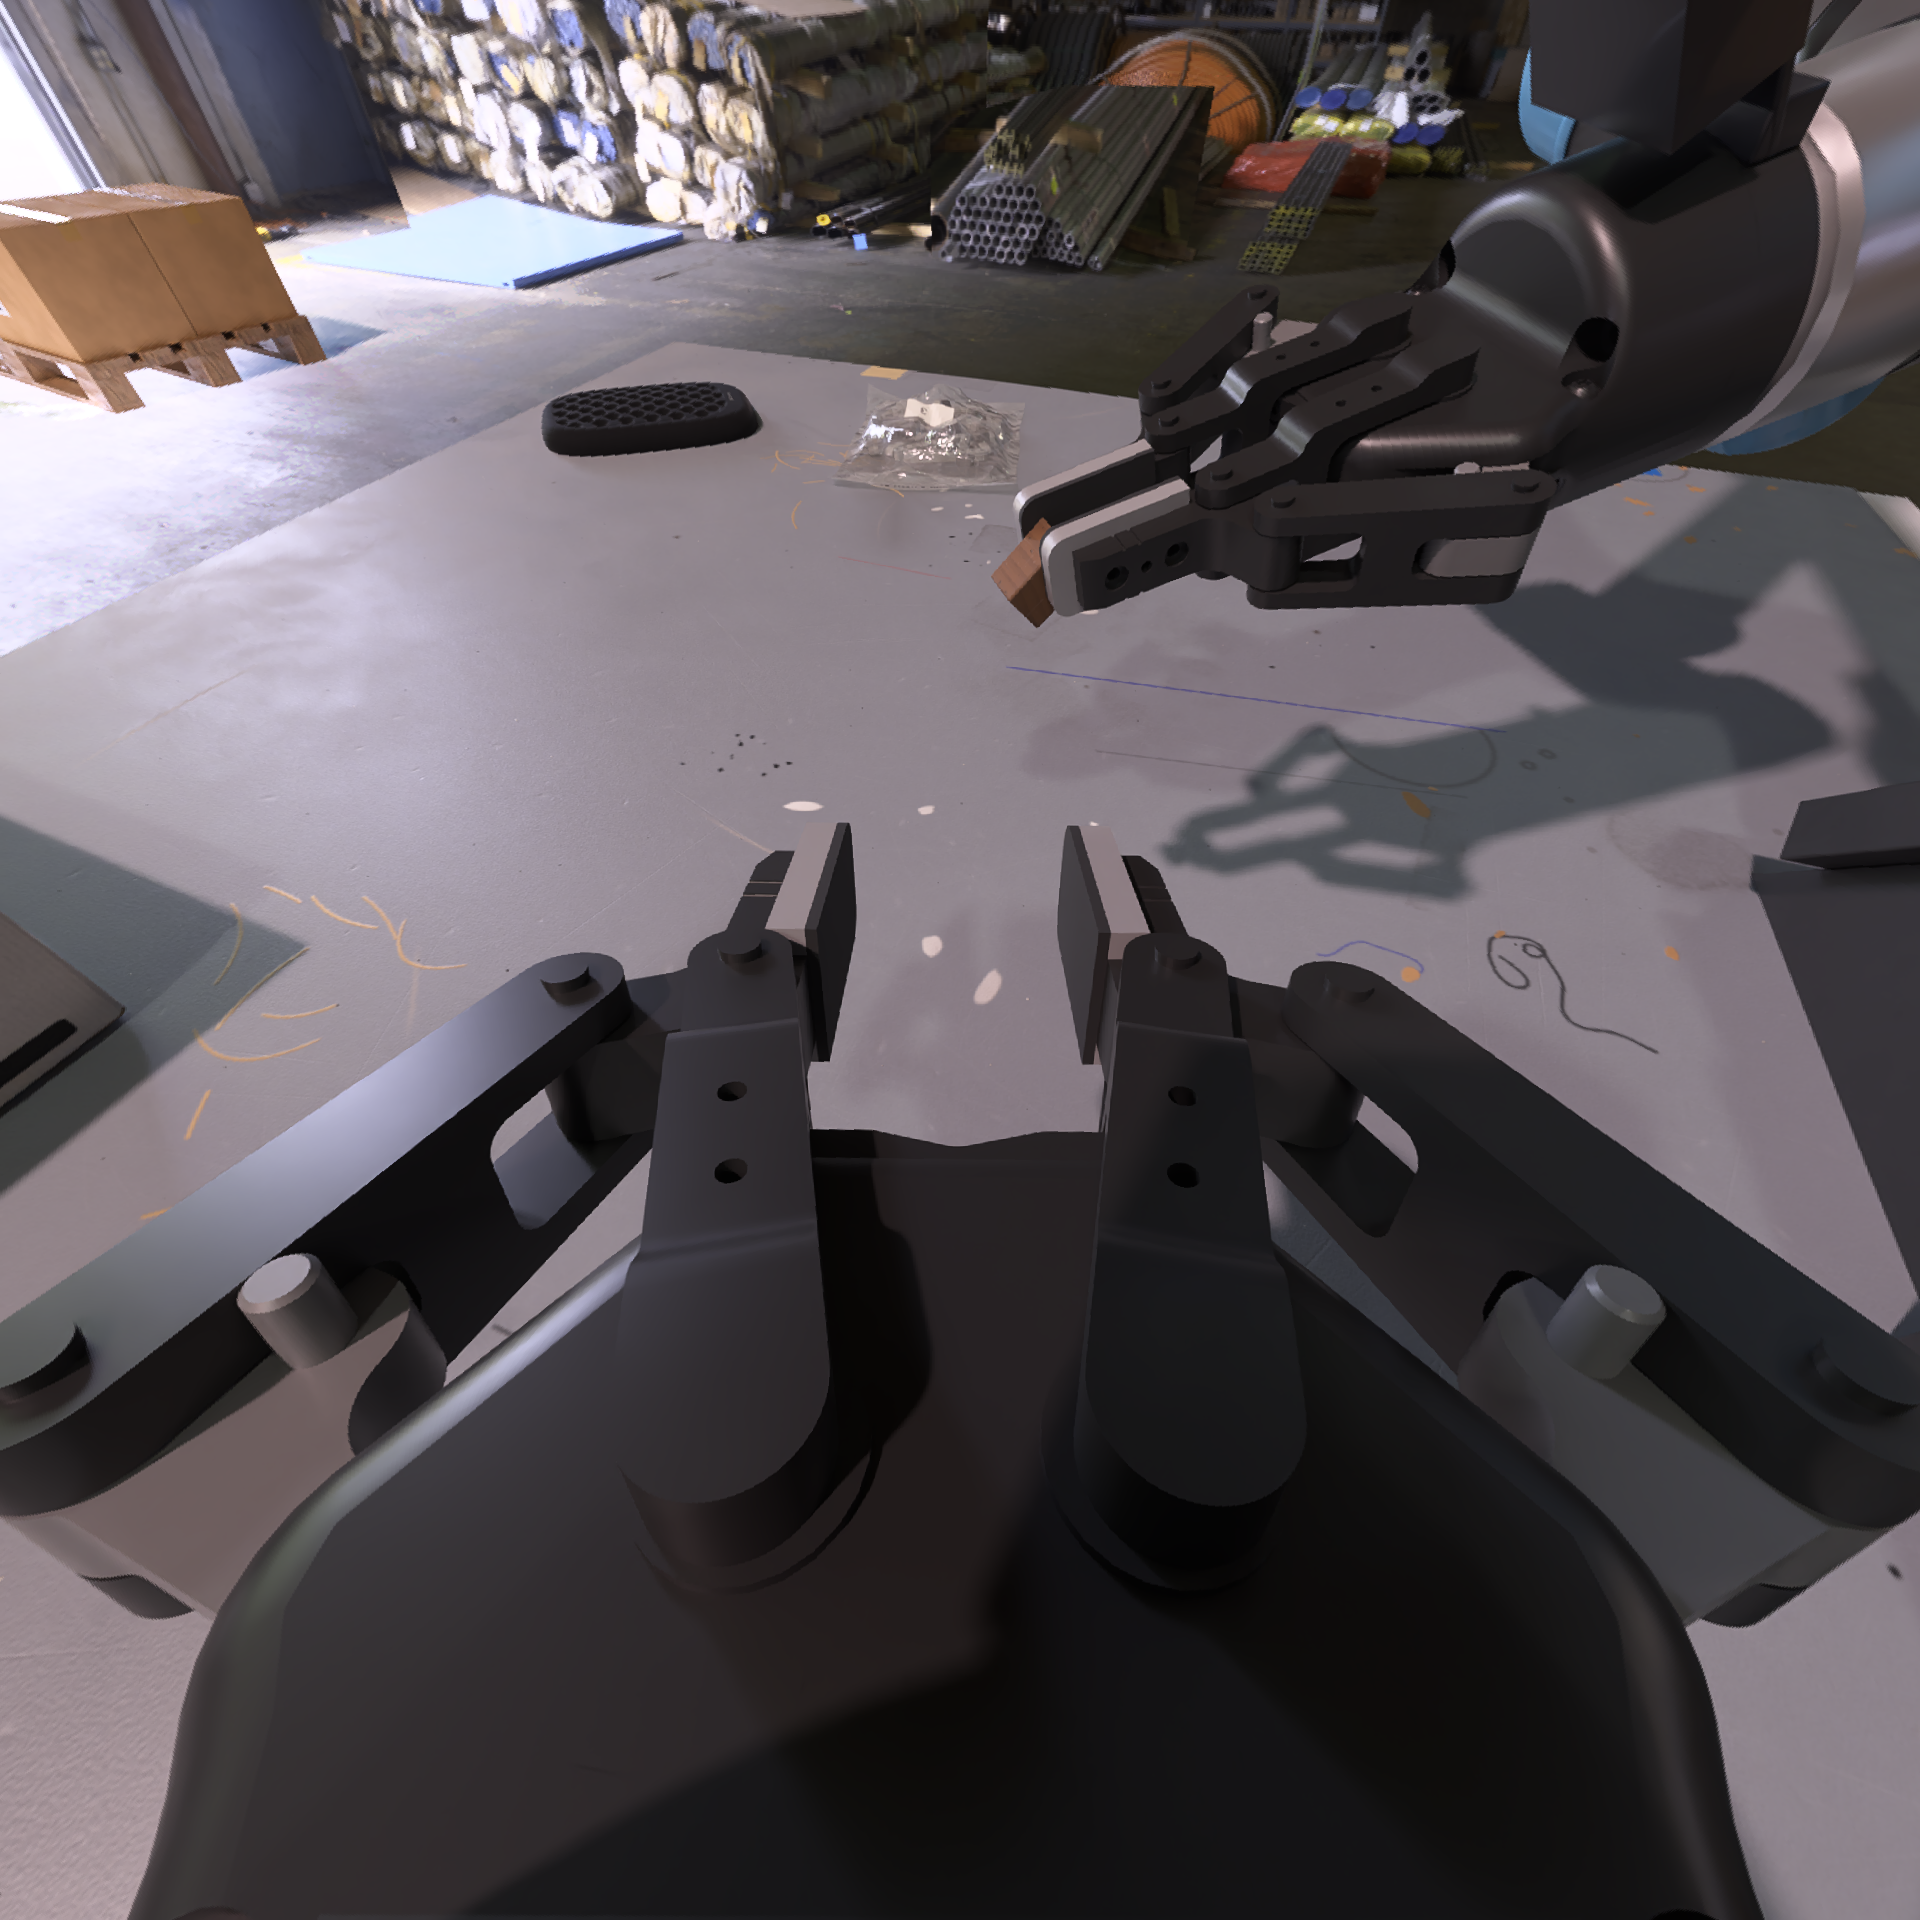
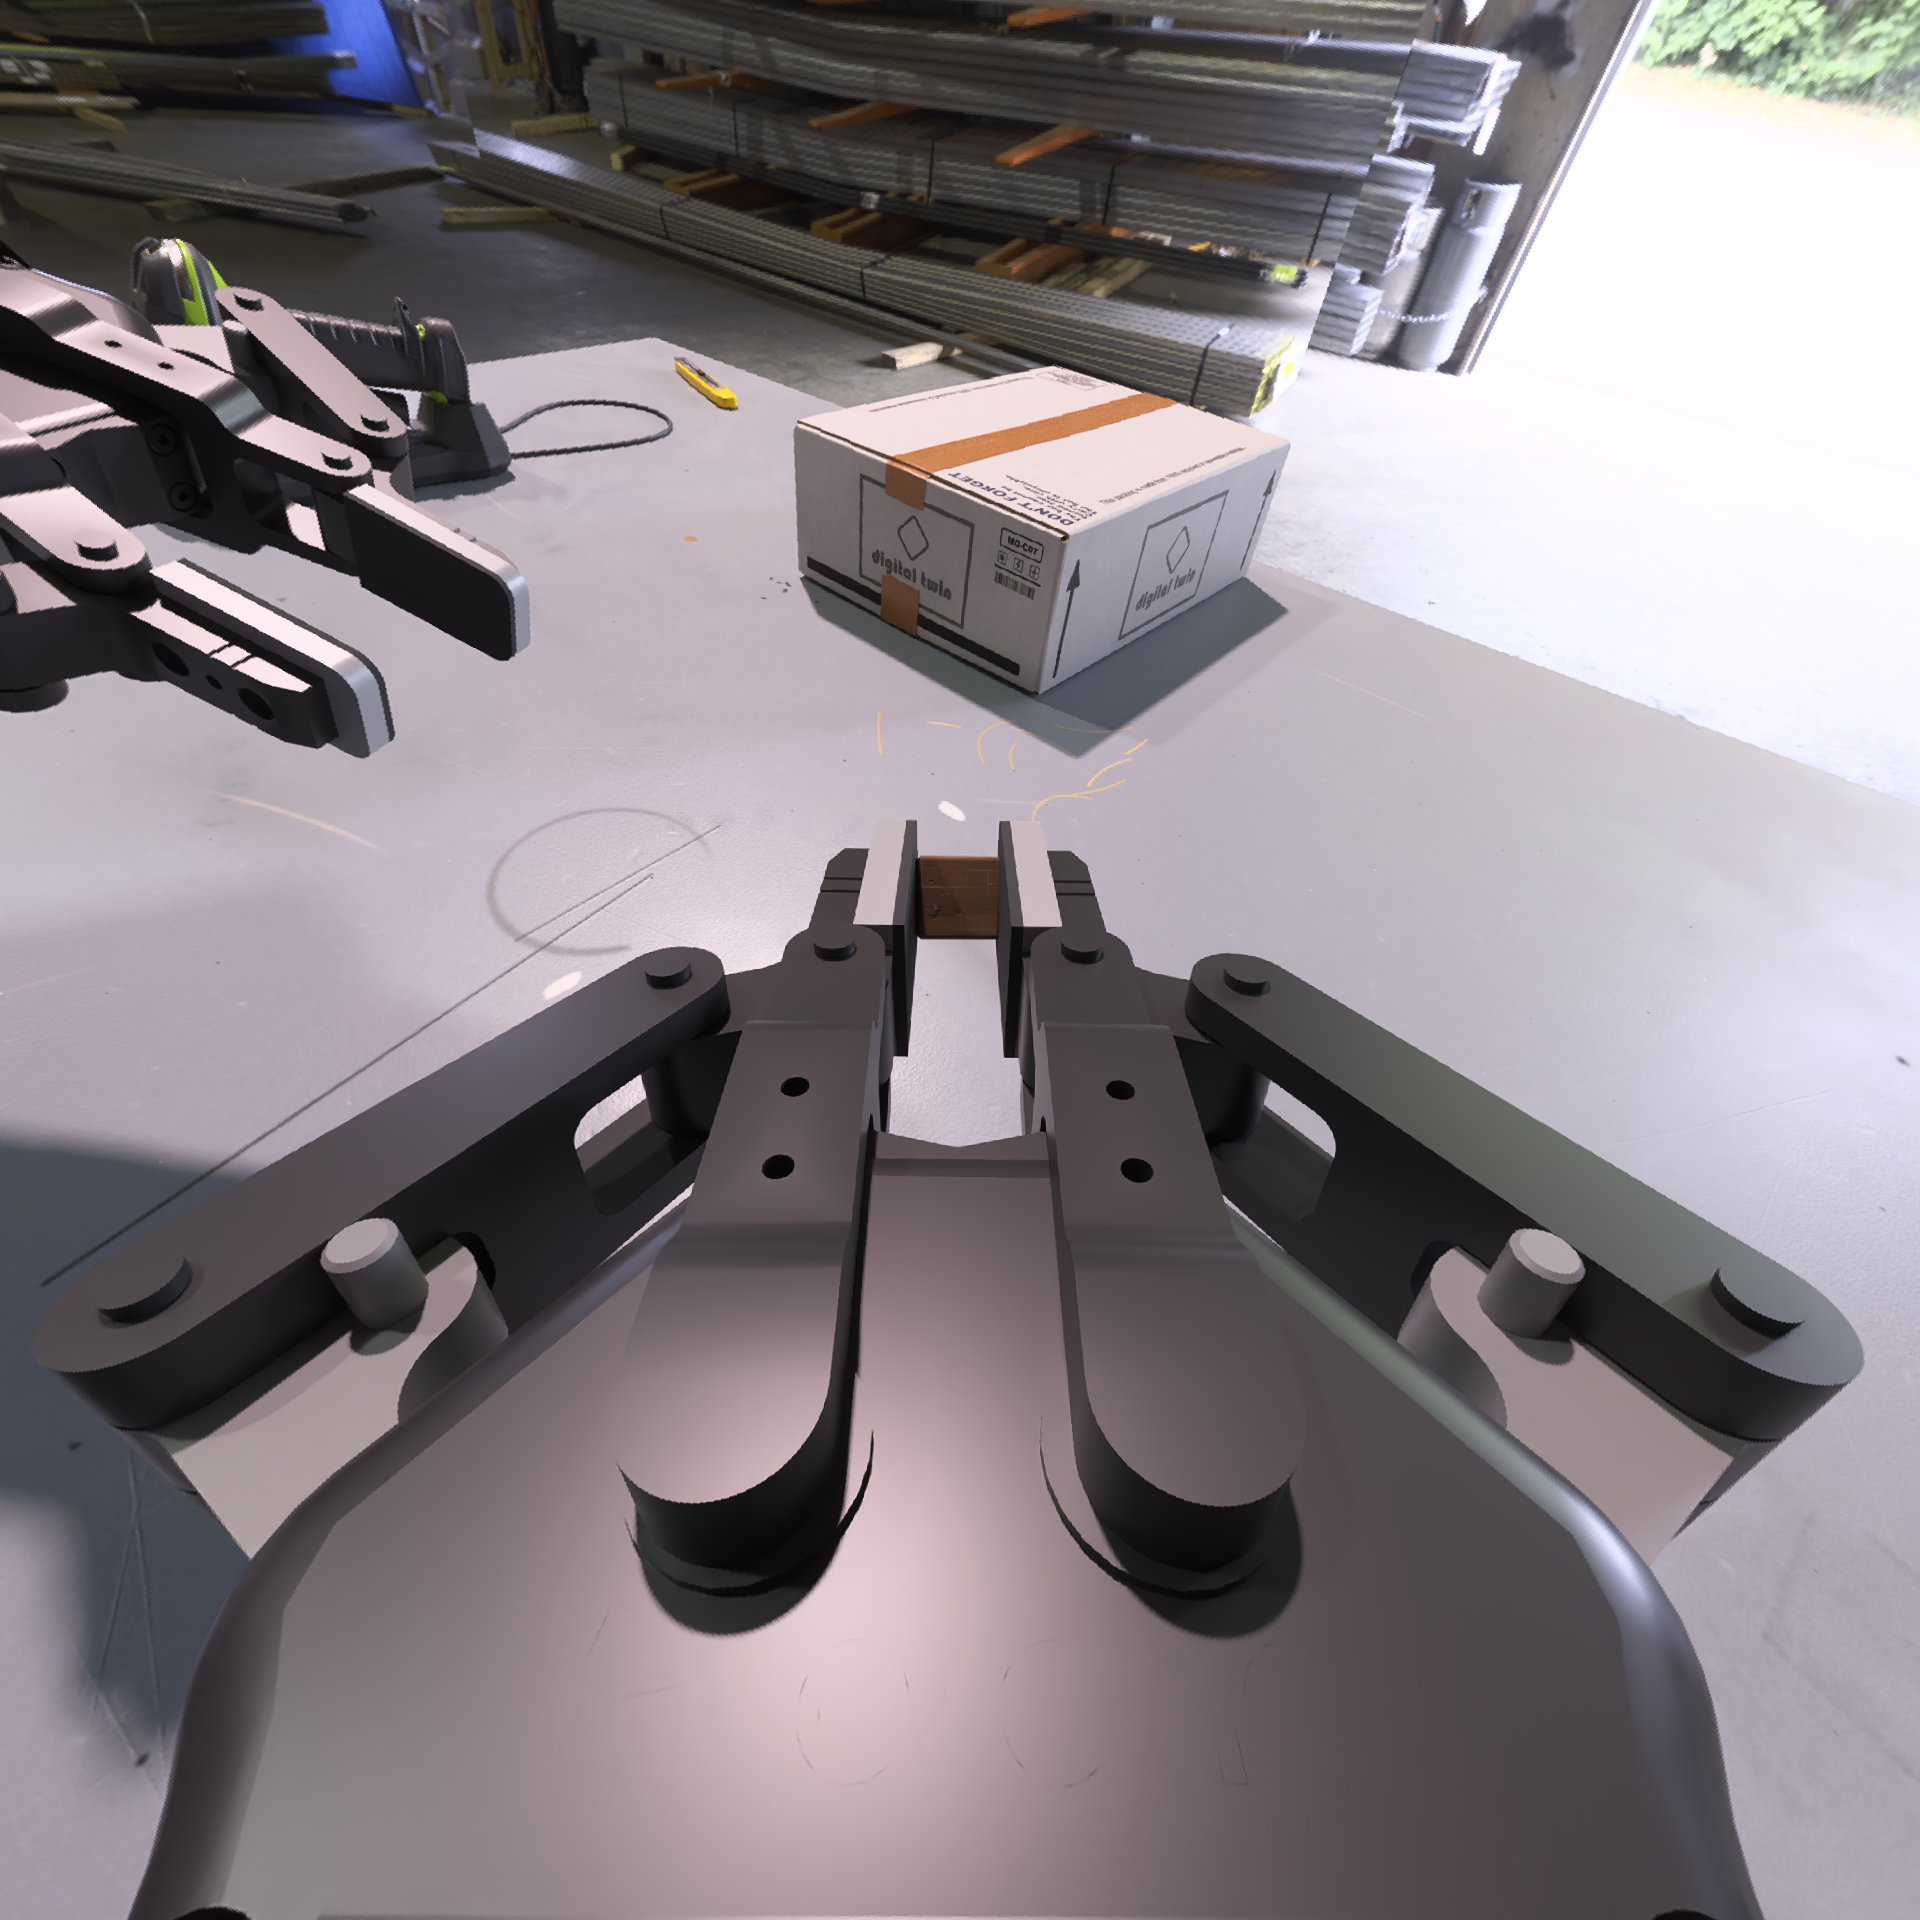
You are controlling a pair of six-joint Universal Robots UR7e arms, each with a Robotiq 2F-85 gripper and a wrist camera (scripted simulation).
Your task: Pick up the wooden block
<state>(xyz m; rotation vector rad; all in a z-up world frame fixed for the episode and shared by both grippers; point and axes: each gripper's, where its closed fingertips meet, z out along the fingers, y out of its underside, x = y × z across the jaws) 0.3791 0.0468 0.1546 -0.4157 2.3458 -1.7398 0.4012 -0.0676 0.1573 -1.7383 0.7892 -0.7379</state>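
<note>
R gripper [image 2: 958, 883] clamped on wooden block [image 2: 957, 896] at fingertips only, lifted clear of table [image 2: 1455, 935]; L gripper [image 1: 956, 894] open, empty; shallow tip grip, so block could slip w/ any jerk.

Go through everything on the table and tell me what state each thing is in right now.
Wooden block: gripped, lifted off the table.
Right gripper: shut on the block.
Left gripper: open, empty.
Cardboard box: taped shut, upright.
Plastic bag: lying flat.
Utility knife: lying flat.
</note>
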